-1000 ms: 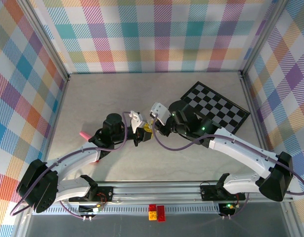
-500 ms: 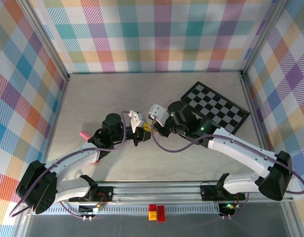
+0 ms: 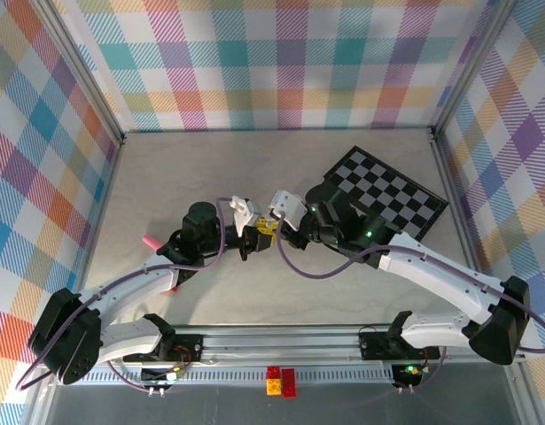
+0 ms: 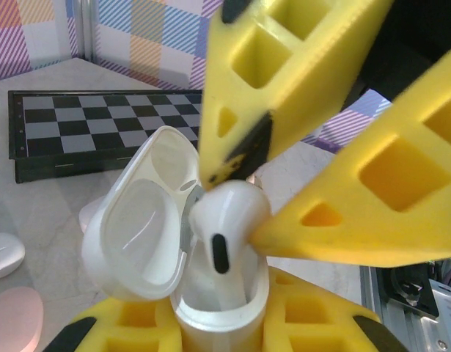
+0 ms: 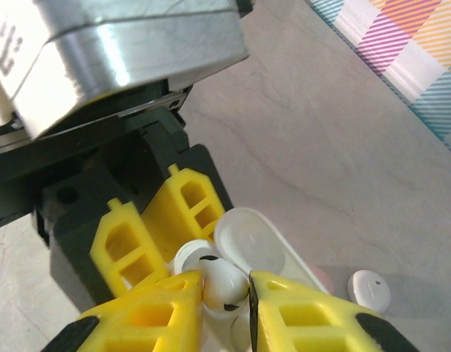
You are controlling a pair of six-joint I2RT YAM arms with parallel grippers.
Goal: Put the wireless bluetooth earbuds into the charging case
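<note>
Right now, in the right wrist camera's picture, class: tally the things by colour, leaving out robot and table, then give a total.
White: 3 (earbud, charging case with lid open, small oval piece)
Pink: 1 (rounded piece behind the lid)
Total: 4

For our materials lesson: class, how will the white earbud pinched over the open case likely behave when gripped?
The earbud looks glossy and rounded, so it may slip or twist in the right claw. It seems hard-shelled, probably stiff. Small beside the charging case, it is likely light and might roll if dropped.
</note>
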